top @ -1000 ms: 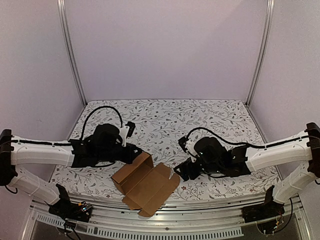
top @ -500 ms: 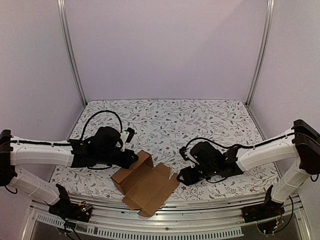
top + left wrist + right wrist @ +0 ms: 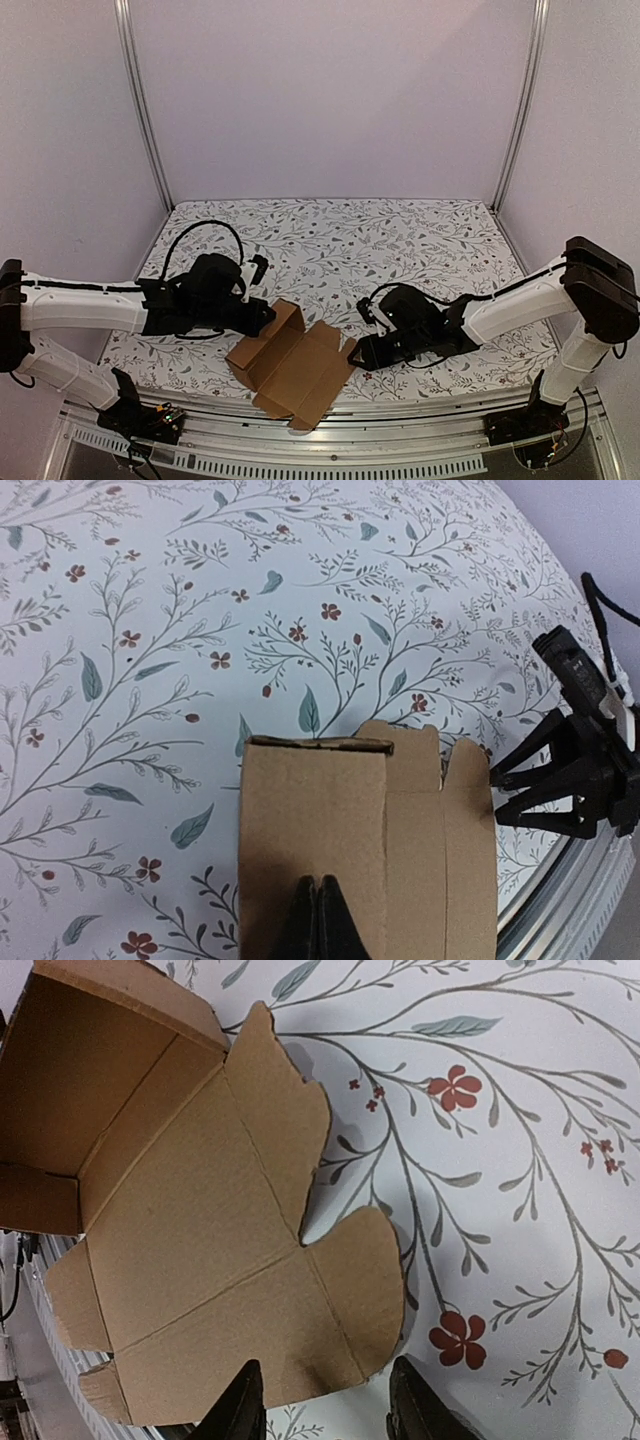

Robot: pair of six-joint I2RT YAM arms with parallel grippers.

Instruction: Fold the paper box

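The paper box (image 3: pixel 295 365) is being shown lying half-unfolded on the desk (image 3: pixel 400 240), at its near edge, between the two arms. The left pincer (image 3: pixel 318 920) is being held clenched, tips against the box's raised panel. The right pincer (image 3: pixel 325 1410) is being held released, fingers (image 3: pixel 245 1405) straddling a flat flap's edge.
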